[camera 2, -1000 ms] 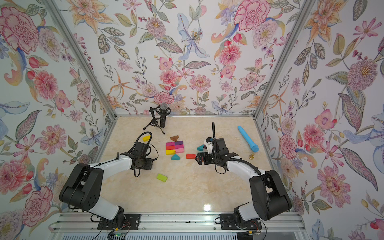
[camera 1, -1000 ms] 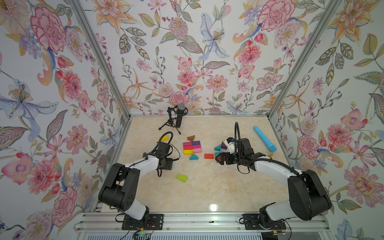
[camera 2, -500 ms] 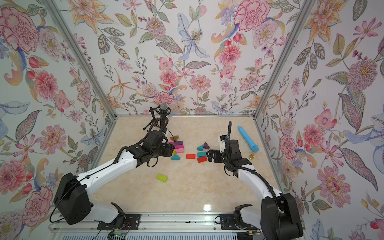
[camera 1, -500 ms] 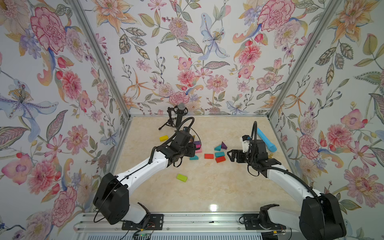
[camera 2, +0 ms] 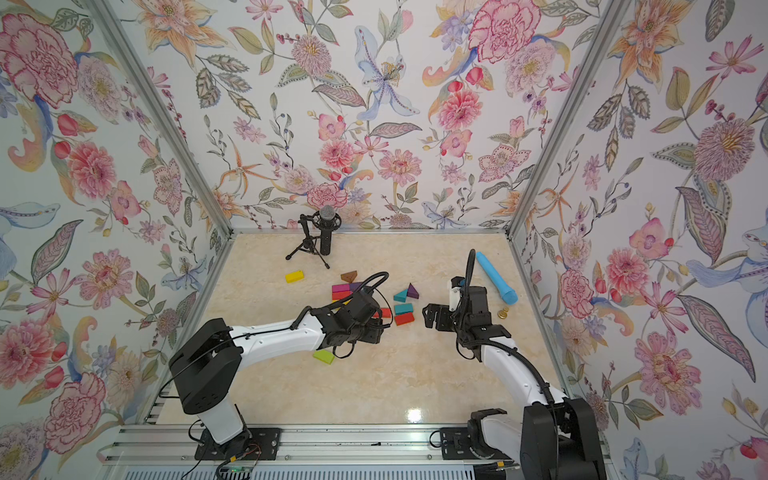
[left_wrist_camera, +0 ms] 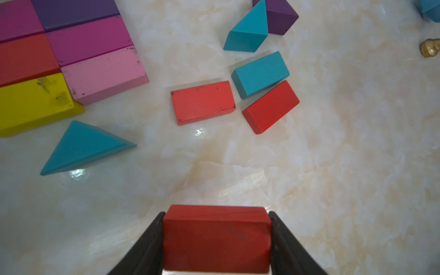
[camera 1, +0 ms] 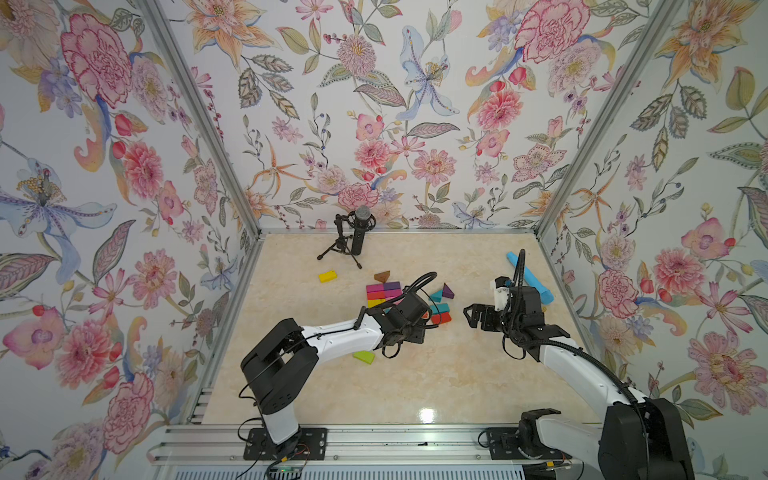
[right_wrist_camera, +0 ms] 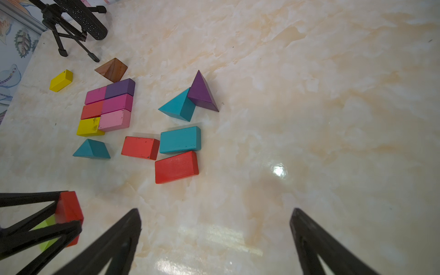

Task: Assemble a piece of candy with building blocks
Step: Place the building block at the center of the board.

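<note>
The left arm [camera 1: 340, 336] reaches over the middle of the surface [camera 1: 415, 386], and the left jaws pinch a dark red brick [left_wrist_camera: 216, 238] by its 2 short ends. In the right wrist view this brick is raised off the marble.

Just beyond the held brick lie 3 loose bricks. An orange-red brick [left_wrist_camera: 202, 102] is on the left and a teal brick [left_wrist_camera: 260, 73] is just beside it on the right. A red brick [left_wrist_camera: 270, 107] lies close against the teal brick's near side. Farther back, a teal triangle [right_wrist_camera: 178, 106] touches a purple triangle [right_wrist_camera: 202, 94].

Left of this group, 6 packed bricks [camera 1: 383, 291] sit edge to edge in 2 columns of 3. From far to near, the left column is magenta, red and yellow, and the right column is purple, magenta and pink. Another teal triangle [right_wrist_camera: 91, 150] lies just near of the yellow one. A brown triangle [camera 1: 381, 276] sits just beyond the purple one. A lone yellow brick [camera 1: 327, 276] lies farther left, and a green brick [camera 1: 364, 356] lies on the near side, beside the left arm's wrist.

The right arm [camera 1: 582, 365] hangs to the right of the blocks, and the right jaws are spread wide with nothing between them.

A black microphone [camera 1: 356, 235] on a tripod stands at the far edge. A light-blue stick [camera 2: 496, 277] lies at the far right, with a small brass piece [camera 2: 503, 312] near its near end.
</note>
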Action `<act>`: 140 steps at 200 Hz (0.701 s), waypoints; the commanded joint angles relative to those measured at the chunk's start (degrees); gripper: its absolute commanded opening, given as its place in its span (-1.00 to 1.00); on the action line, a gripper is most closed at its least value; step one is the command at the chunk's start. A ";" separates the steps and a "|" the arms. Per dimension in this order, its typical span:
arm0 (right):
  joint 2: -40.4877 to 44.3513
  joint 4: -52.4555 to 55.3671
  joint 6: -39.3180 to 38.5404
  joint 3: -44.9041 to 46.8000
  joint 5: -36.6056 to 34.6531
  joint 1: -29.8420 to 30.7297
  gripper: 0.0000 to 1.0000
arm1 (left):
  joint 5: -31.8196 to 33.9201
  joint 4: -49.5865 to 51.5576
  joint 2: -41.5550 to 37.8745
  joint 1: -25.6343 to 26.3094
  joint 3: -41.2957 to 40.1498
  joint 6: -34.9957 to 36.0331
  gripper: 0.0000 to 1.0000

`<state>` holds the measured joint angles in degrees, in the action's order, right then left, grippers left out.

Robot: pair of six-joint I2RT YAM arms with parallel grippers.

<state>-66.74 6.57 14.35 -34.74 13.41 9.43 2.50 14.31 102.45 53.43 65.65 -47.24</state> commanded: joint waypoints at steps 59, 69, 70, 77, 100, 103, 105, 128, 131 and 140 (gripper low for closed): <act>0.88 -0.40 -0.51 1.15 2.98 -2.46 0.99 | 4.34 3.88 12.47 0.79 13.56 0.37 -0.41; 1.22 -0.42 -0.46 1.25 2.96 -2.65 0.99 | 5.19 4.85 13.04 0.80 14.17 0.57 -0.40; 1.20 -0.46 -0.46 1.30 2.99 -2.66 0.99 | 5.26 4.90 13.04 0.75 14.21 0.62 -0.40; 1.46 -0.58 -0.46 1.36 2.99 -2.79 0.99 | 5.62 5.33 13.36 0.81 14.52 0.66 -0.40; 1.52 -0.77 -0.56 1.43 3.27 -3.26 0.99 | 5.58 5.89 14.60 0.86 15.14 0.84 -0.35; 1.50 -0.81 -0.55 1.43 3.28 -3.28 0.99 | 5.51 5.96 14.70 0.86 15.13 0.79 -0.35; 1.37 -0.87 -0.55 1.43 3.35 -3.33 0.99 | 5.56 5.94 14.81 0.86 15.12 0.76 -0.35; 1.31 -1.11 -0.46 1.52 3.65 -3.37 0.99 | 5.50 5.79 15.13 0.88 14.45 0.31 -0.34; 1.28 -1.16 -0.46 1.52 3.74 -3.37 0.99 | 5.54 5.75 15.15 0.84 14.41 0.31 -0.33; 1.24 -1.29 -0.37 1.52 3.74 -3.44 0.99 | 5.50 5.84 15.32 0.87 14.31 0.22 -0.31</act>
<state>-66.30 6.42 14.31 -34.02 16.10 6.33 6.28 18.37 116.77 53.65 79.37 -46.96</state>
